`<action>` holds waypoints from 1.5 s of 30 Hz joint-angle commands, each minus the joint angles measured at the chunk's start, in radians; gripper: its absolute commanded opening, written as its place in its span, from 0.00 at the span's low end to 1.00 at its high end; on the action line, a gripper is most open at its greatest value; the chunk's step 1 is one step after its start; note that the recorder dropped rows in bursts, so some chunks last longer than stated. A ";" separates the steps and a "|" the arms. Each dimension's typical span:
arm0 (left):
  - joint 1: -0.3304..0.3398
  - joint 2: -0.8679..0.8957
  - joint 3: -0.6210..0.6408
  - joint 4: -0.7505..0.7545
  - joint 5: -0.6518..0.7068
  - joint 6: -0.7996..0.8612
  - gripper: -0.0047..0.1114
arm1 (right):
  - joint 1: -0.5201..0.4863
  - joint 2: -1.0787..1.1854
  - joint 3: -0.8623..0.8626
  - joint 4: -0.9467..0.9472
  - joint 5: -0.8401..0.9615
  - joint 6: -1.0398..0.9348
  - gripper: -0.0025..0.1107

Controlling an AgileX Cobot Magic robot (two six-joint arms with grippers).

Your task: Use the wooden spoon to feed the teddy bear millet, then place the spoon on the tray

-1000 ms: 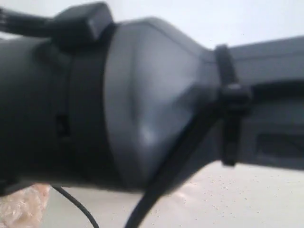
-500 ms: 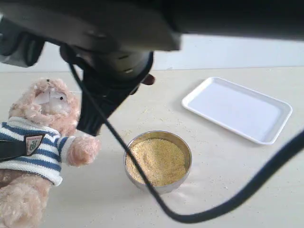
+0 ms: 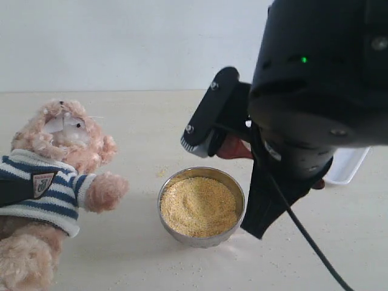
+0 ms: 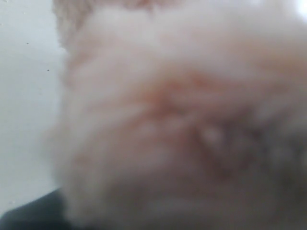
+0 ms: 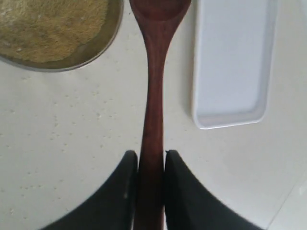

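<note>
Seen from the right wrist, the right gripper (image 5: 150, 156) is clamped on the slim handle of the wooden spoon (image 5: 152, 96), one black finger pressed to each side near the handle's far end. The spoon points away from the wrist over a pale table (image 5: 72, 134) dotted with stray grains. Its oval bowl lies between a round steel bowl (image 5: 106, 44) heaped with golden millet (image 5: 53, 21) and the white tray (image 5: 230, 122), touching neither. The frame cuts off part of the spoon's bowl, and the part that shows carries no grain. In the exterior view the teddy bear (image 3: 57, 157) sits well to the left of the millet, while the right arm fills the right side and hides most of the tray. The left wrist view is mostly blurred pink fur, so whether the left pincer is apart or together cannot be told. The spoon is probably light, stiff and smooth. Held so far back, it may swivel between the fingers, and loose millet will spill unless the spoon is kept level
</note>
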 commanded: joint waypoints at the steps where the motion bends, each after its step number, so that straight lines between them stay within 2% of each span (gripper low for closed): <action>1: 0.002 -0.010 0.006 -0.023 0.020 0.009 0.08 | -0.005 0.000 0.056 0.048 -0.082 0.007 0.10; 7: 0.002 -0.010 0.006 -0.023 0.020 0.009 0.08 | -0.003 0.069 0.056 -0.015 -0.055 -0.027 0.10; 11: 0.002 -0.010 0.006 -0.023 0.020 0.009 0.08 | 0.068 0.156 0.054 -0.178 0.021 -0.053 0.10; 22: 0.002 -0.010 0.006 -0.023 0.020 0.009 0.08 | 0.106 0.271 0.054 -0.245 0.021 -0.078 0.10; 28: 0.002 -0.010 0.006 -0.023 0.020 0.009 0.08 | 0.126 0.305 0.054 -0.227 -0.009 -0.072 0.10; 36: 0.002 -0.010 0.006 -0.023 0.020 0.009 0.08 | 0.126 0.304 0.054 -0.073 -0.082 -0.068 0.10; 45: 0.002 -0.010 0.006 -0.023 0.020 0.009 0.08 | 0.126 0.304 0.054 -0.037 -0.121 -0.034 0.10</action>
